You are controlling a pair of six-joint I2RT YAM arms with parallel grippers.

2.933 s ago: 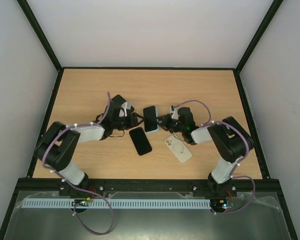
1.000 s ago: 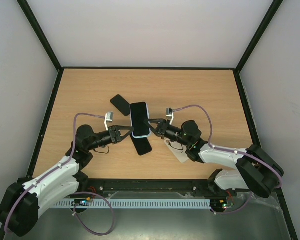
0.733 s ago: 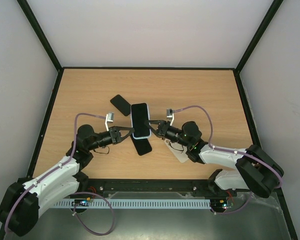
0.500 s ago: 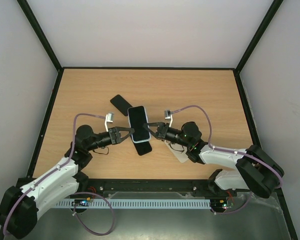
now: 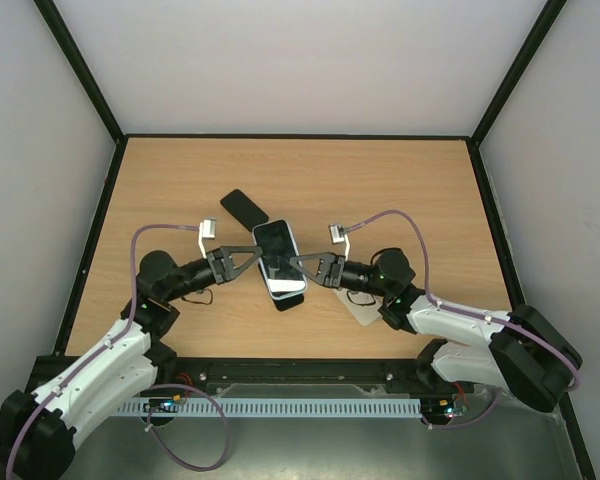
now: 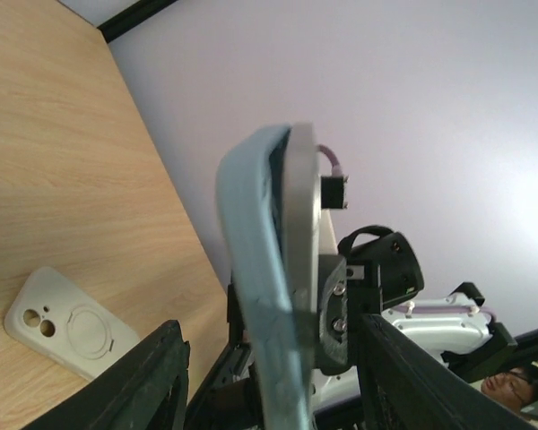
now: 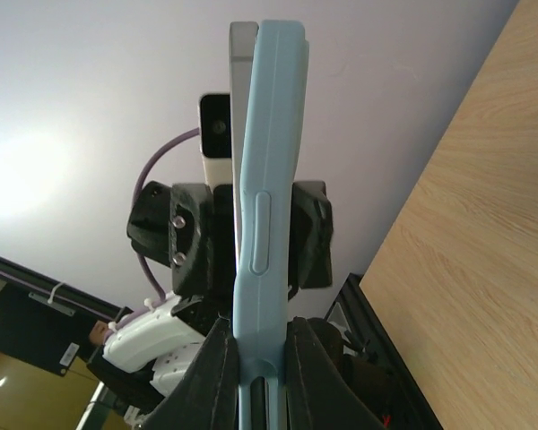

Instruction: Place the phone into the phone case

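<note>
Both arms are stretched out high above the table and angled inward, so the two grippers end up pointing at each other tip to tip. The left arm reaches in from its side and the right arm mirrors it. The left gripper has its fingers spread wide, one on each side of the phone edge, and neither pad seems to touch it. The right gripper is pinched tight on the opposite edge. Its fingers are almost together, so it's carrying the phone alone right at its tips.
</note>
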